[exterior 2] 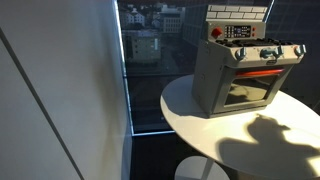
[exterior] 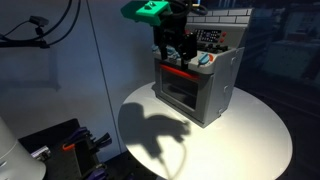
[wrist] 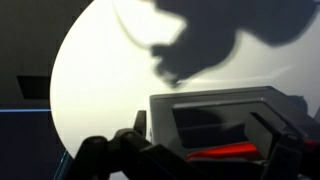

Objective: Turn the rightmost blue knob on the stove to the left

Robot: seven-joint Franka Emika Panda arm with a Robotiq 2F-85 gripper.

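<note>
The stove (exterior: 197,88) is a small grey box with a dark glass door and a red strip, standing on the round white table (exterior: 250,135). It also shows in the other exterior view (exterior 2: 238,78) and in the wrist view (wrist: 215,125). The rightmost blue knob (exterior 2: 297,50) ends the knob row above the red strip. In the wrist view the knobs are hidden. My gripper (exterior: 177,50) hangs over the stove's front top edge, at the knob row. Its fingers are spread apart and empty in the wrist view (wrist: 195,160), straddling the door and red strip.
The stove's back panel (exterior 2: 233,28) rises behind the knob row. The arm's shadow (exterior 2: 268,132) lies on the table in front of the stove. A light wall panel (exterior 2: 60,90) and a dark window stand beside the table.
</note>
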